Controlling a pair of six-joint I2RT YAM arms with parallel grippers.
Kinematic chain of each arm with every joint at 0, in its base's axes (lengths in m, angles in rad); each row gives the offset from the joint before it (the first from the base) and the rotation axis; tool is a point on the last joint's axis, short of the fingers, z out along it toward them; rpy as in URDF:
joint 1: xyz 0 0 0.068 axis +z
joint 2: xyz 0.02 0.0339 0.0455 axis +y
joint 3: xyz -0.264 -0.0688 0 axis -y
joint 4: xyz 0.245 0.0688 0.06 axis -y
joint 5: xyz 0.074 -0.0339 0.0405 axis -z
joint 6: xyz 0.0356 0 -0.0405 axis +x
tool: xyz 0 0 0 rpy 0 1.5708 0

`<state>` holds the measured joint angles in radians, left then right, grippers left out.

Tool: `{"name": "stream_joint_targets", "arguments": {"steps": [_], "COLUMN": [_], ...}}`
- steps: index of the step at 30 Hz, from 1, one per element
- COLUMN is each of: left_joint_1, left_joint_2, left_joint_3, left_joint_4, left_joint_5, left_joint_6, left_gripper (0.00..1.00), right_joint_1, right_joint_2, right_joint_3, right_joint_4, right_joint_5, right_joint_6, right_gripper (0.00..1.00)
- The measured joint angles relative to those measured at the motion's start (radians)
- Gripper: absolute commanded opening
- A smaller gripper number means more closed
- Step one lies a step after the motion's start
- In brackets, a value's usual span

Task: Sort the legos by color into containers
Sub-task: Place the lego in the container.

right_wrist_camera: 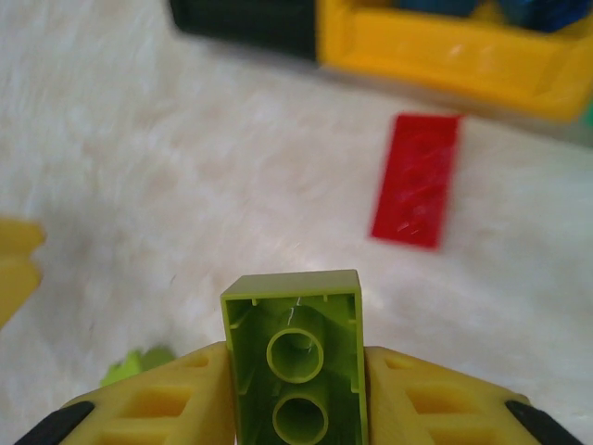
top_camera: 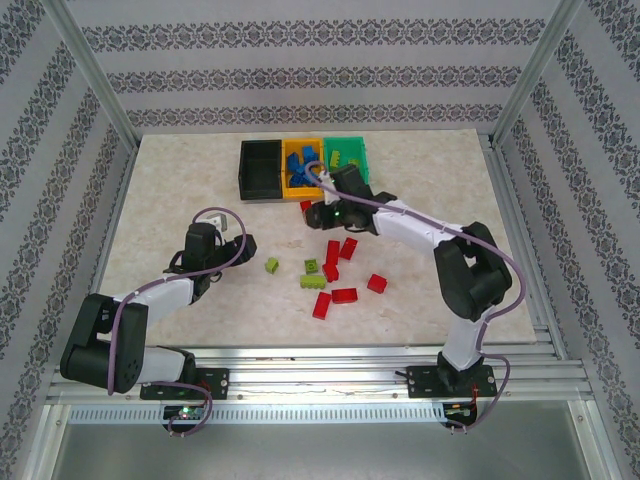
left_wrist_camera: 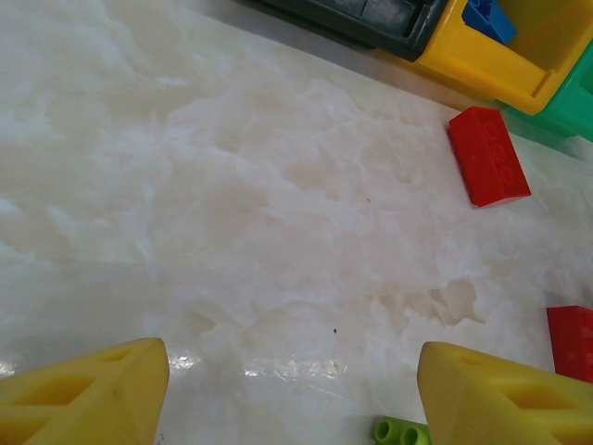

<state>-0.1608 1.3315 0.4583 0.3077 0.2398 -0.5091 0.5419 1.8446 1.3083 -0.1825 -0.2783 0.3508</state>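
Marble-look table (top_camera: 160,200), walled on three sides with patterned panels. Right arm (top_camera: 455,270) reaches far forward and to the left. Left arm (top_camera: 150,295) is bent low over the left part of the table.

Three bins in a row at the far edge, touching side by side: black bin (top_camera: 258,188) on the left, orange-yellow bin (top_camera: 290,185) in the middle, teal bin (top_camera: 364,160) on the right. Blue bricks (top_camera: 303,160) are piled in the orange-yellow one, lime pieces (top_camera: 338,157) in the teal one.

Right gripper (right_wrist_camera: 296,371) sits just in front of the orange-yellow bin, jaws clamped on a lime brick (right_wrist_camera: 293,343), hollow underside facing the wrist camera, pads on both long sides. It is lifted off the table.

Left gripper (left_wrist_camera: 292,389) has its jaws wide apart, bare table between the fingers (left_wrist_camera: 83,394), holding nothing.

Loose red bricks (top_camera: 344,295) are scattered mid-table between the arms. A lone red brick (left_wrist_camera: 488,155) lies flat near the bins' front. Three loose lime bricks (top_camera: 313,283) sit near the red cluster, one of them just beside the left gripper's right finger.
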Motion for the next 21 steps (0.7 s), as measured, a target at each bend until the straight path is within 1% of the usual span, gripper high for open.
{"name": "stream_joint_targets", "arguments": {"steps": [3, 8, 11, 13, 14, 17, 21], "left_joint_1": [0.001, 0.006, 0.006, 0.006, 0.006, 0.006, 0.007], "left_joint_2": [0.0, 0.0, 0.0, 0.0, 0.0, 0.0, 0.0], "left_joint_3": [0.0, 0.0, 0.0, 0.0, 0.0, 0.0, 0.0], "left_joint_4": [0.0, 0.0, 0.0, 0.0, 0.0, 0.0, 0.0], "left_joint_5": [0.0, 0.0, 0.001, 0.001, 0.001, 0.004, 0.013], "left_joint_6": [-0.001, -0.001, -0.001, -0.001, -0.001, -0.002, -0.002], "left_gripper": [0.72, 0.72, 0.72, 0.72, 0.72, 0.73, 0.72], "right_joint_1": [-0.061, -0.145, -0.185, -0.203, -0.211, -0.218, -0.198], "right_joint_2": [0.031, 0.13, 0.2, 0.245, 0.267, 0.306, 0.304], "right_joint_3": [0.053, 0.228, 0.359, 0.443, 0.485, 0.551, 0.533], "right_joint_4": [0.008, -0.001, -0.038, -0.067, -0.089, -0.122, -0.138], "right_joint_5": [0.045, 0.126, 0.145, 0.16, 0.169, 0.181, 0.18], "right_joint_6": [0.04, 0.055, 0.055, 0.047, 0.043, 0.043, 0.043], "right_gripper": [0.36, 0.37, 0.42, 0.54, 0.57, 0.58, 0.58]}}
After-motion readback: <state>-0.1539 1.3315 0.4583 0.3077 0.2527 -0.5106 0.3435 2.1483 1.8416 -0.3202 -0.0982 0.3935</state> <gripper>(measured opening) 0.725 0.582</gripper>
